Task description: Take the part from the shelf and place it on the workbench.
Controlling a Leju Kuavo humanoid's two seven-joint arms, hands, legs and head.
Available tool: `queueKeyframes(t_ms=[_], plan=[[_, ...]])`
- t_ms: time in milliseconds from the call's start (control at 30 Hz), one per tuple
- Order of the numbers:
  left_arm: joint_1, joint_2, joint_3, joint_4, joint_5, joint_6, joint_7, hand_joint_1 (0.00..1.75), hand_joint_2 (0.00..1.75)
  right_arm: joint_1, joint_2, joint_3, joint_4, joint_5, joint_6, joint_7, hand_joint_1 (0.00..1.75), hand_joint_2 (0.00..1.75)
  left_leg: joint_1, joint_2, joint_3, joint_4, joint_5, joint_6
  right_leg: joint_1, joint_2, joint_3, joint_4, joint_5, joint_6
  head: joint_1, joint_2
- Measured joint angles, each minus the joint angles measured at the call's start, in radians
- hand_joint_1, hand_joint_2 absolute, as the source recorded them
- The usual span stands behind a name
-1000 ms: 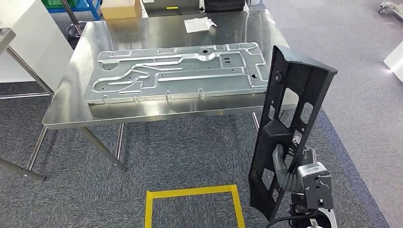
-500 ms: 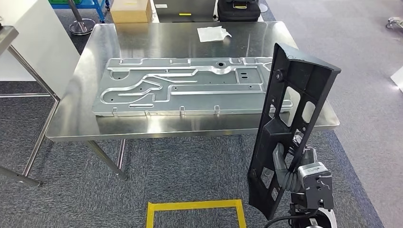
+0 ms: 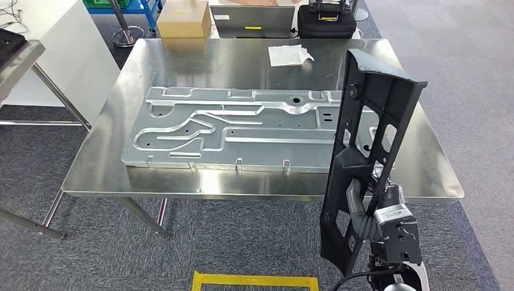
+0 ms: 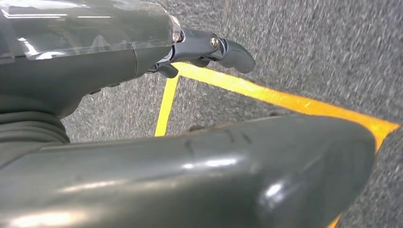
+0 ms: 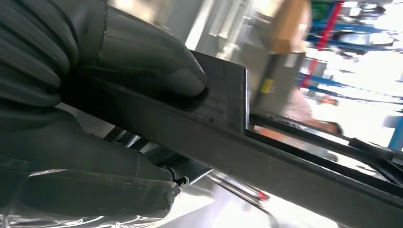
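Note:
The part (image 3: 370, 139) is a long black plastic frame with cut-outs, standing nearly upright at the right of the head view. My right hand (image 3: 363, 209) grips it low down, fingers through an opening. In the right wrist view the thumb (image 5: 157, 61) presses on the part's flat black bar (image 5: 228, 137). The part's top overlaps the right end of the steel workbench (image 3: 200, 60) in the picture. My left hand (image 4: 142, 95) hangs over the grey carpet, fingers apart and holding nothing.
A large stamped metal panel (image 3: 236, 130) covers much of the workbench. A white cloth (image 3: 290, 54) lies at its back. Behind it sit a cardboard box (image 3: 183, 18) and a black case (image 3: 330, 21). Yellow tape (image 3: 254, 280) marks the floor.
The whole view has shifted: the workbench now sits lower and nearer in the picture, so the camera has moved toward it. My right hand still holds the part the same way.

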Motion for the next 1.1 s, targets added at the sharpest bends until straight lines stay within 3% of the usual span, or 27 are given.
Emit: queueKeyframes(t_ms=[100, 133, 167, 233, 300, 367, 400, 467, 500, 600, 633, 733, 800, 867, 900, 967, 1000, 1033, 1100], plan=[[0.004, 0.0, 0.002, 0.0, 0.002, 0.001, 0.001, 0.0, 0.0, -0.036, -0.007, 0.001, -0.012, -0.009, 0.009, 0.003, 1.75, 1.75, -0.002, 0.007, 0.019, -0.166, 0.141, 0.011, 0.0, -0.003, 0.044, 0.0, -0.037, 0.012, 0.0, 0.0], [0.005, 0.0, 0.002, 0.0, 0.003, 0.001, 0.002, 0.0, 0.0, -0.04, -0.009, 0.0, -0.015, -0.011, 0.009, 0.006, 1.75, 1.75, -0.005, 0.008, 0.024, -0.199, 0.173, 0.018, 0.001, -0.004, 0.052, -0.001, -0.047, 0.019, 0.001, 0.0], [0.007, 0.0, 0.002, 0.0, 0.002, 0.0, 0.002, 0.0, 0.0, -0.041, -0.013, 0.0, -0.019, -0.014, 0.008, 0.008, 1.75, 1.75, -0.008, 0.009, 0.025, -0.214, 0.186, 0.026, 0.001, -0.005, 0.058, -0.001, -0.054, 0.026, 0.001, 0.0], [0.01, -0.001, 0.003, -0.001, -0.001, -0.004, 0.002, 0.0, 0.0, -0.04, -0.022, 0.0, -0.028, -0.02, 0.002, 0.006, 1.75, 1.75, -0.009, 0.006, 0.037, -0.22, 0.178, 0.041, 0.0, -0.006, 0.063, 0.004, -0.055, 0.041, 0.001, 0.0], [0.012, -0.001, 0.002, -0.001, -0.006, -0.01, 0.001, 0.0, 0.0, -0.041, -0.034, -0.001, -0.045, -0.022, -0.006, 0.001, 1.75, 1.75, -0.007, 0.003, 0.059, -0.236, 0.172, 0.054, -0.002, -0.007, 0.038, 0.057, -0.046, 0.05, 0.001, 0.0], [0.012, 0.0, 0.0, -0.004, -0.013, -0.018, 0.0, 0.0, 0.0, -0.046, -0.049, -0.004, -0.07, -0.022, -0.014, -0.002, 1.75, 1.75, -0.007, 0.002, 0.082, -0.248, 0.161, 0.063, -0.003, -0.007, -0.037, 0.171, -0.069, 0.055, 0.001, 0.0], [0.012, 0.001, -0.001, -0.006, -0.017, -0.023, 0.0, 0.0, 0.0, -0.049, -0.055, -0.007, -0.084, -0.023, -0.016, -0.002, 1.75, 1.75, -0.007, 0.001, 0.092, -0.249, 0.153, 0.066, -0.003, -0.007, -0.083, 0.227, -0.097, 0.058, 0.001, 0.0], [0.013, 0.002, -0.006, -0.008, -0.027, -0.031, -0.001, 0.0, 0.0, -0.054, -0.068, -0.02, -0.117, -0.028, -0.021, 0.0, 1.75, 1.75, -0.008, -0.001, 0.117, -0.25, 0.133, 0.068, -0.003, -0.008, -0.148, 0.278, -0.14, 0.061, 0.001, 0.0], [0.015, 0.003, -0.01, -0.008, -0.031, -0.036, -0.001, 0.0, 0.0, -0.058, -0.075, -0.028, -0.135, -0.037, -0.023, 0.0, 1.75, 1.75, -0.009, -0.003, 0.133, -0.249, 0.122, 0.068, -0.004, -0.008, -0.16, 0.258, -0.122, 0.063, 0.001, 0.0], [0.017, 0.005, -0.022, -0.008, -0.043, -0.045, -0.002, 0.0, 0.0, -0.061, -0.093, -0.053, -0.187, -0.075, -0.028, -0.004, 1.75, 1.75, -0.012, -0.007, 0.175, -0.244, 0.085, 0.061, -0.007, -0.01, -0.135, 0.089, 0.061, 0.073, 0.001, 0.0], [0.017, 0.007, -0.025, -0.008, -0.045, -0.046, -0.002, 0.0, 0.0, -0.057, -0.098, -0.061, -0.2, -0.085, -0.031, -0.008, 1.75, 1.75, -0.015, -0.01, 0.181, -0.242, 0.076, 0.057, -0.007, -0.011, -0.126, 0.05, 0.094, 0.067, 0.001, 0.0], [0.017, 0.013, -0.031, -0.008, -0.051, -0.048, -0.003, 0.0, 0.0, -0.035, -0.108, -0.082, -0.229, -0.101, -0.045, -0.023, 1.75, 1.75, -0.021, -0.011, 0.184, -0.241, 0.064, 0.054, -0.007, -0.009, -0.119, 0.023, 0.093, 0.05, 0.001, 0.0], [0.017, 0.016, -0.034, -0.008, -0.053, -0.05, -0.003, 0.0, 0.0, -0.026, -0.112, -0.09, -0.245, -0.102, -0.048, -0.027, 1.75, 1.75, -0.019, -0.008, 0.201, -0.271, 0.075, 0.061, -0.008, -0.004, -0.108, 0.003, 0.097, 0.056, 0.001, 0.0], [0.015, 0.016, -0.038, -0.008, -0.053, -0.052, -0.004, 0.0, 0.0, -0.022, -0.117, -0.096, -0.256, -0.102, -0.049, -0.03, 1.75, 1.75, -0.011, -0.003, 0.234, -0.325, 0.095, 0.068, -0.005, -0.004, -0.11, 0.017, 0.084, 0.057, 0.001, 0.0], [0.014, 0.017, -0.04, -0.008, -0.053, -0.054, -0.004, 0.0, 0.0, -0.02, -0.12, -0.098, -0.259, -0.1, -0.049, -0.032, 1.75, 1.75, -0.007, 0.0, 0.249, -0.345, 0.1, 0.069, -0.005, -0.005, -0.127, 0.053, 0.064, 0.057, 0.001, 0.0], [0.014, 0.018, -0.044, -0.008, -0.056, -0.059, -0.006, 0.0, 0.0, -0.013, -0.126, -0.102, -0.26, -0.087, -0.055, -0.038, 1.75, 1.75, -0.005, 0.003, 0.263, -0.355, 0.098, 0.067, -0.011, -0.006, -0.191, 0.176, 0.016, 0.061, 0.001, 0.0], [0.014, 0.018, -0.045, -0.008, -0.058, -0.06, -0.007, 0.0, 0.0, -0.009, -0.131, -0.105, -0.26, -0.075, -0.058, -0.041, 1.75, 1.75, -0.003, 0.003, 0.268, -0.355, 0.092, 0.064, -0.015, -0.006, -0.22, 0.224, 0.006, 0.066, 0.001, 0.0], [0.015, 0.018, -0.046, -0.008, -0.06, -0.061, -0.008, 0.0, 0.0, -0.005, -0.137, -0.108, -0.259, -0.06, -0.062, -0.043, 1.75, 1.75, -0.001, 0.003, 0.276, -0.354, 0.085, 0.058, -0.021, -0.007, -0.235, 0.245, 0.014, 0.071, 0.001, 0.0], [0.016, 0.018, -0.049, -0.008, -0.062, -0.061, -0.008, 0.0, 0.0, -0.007, -0.154, -0.116, -0.254, -0.022, -0.061, -0.035, 1.75, 1.75, 0.008, 0.0, 0.295, -0.346, 0.064, 0.044, -0.033, -0.01, -0.206, 0.169, 0.082, 0.083, 0.001, 0.0]])
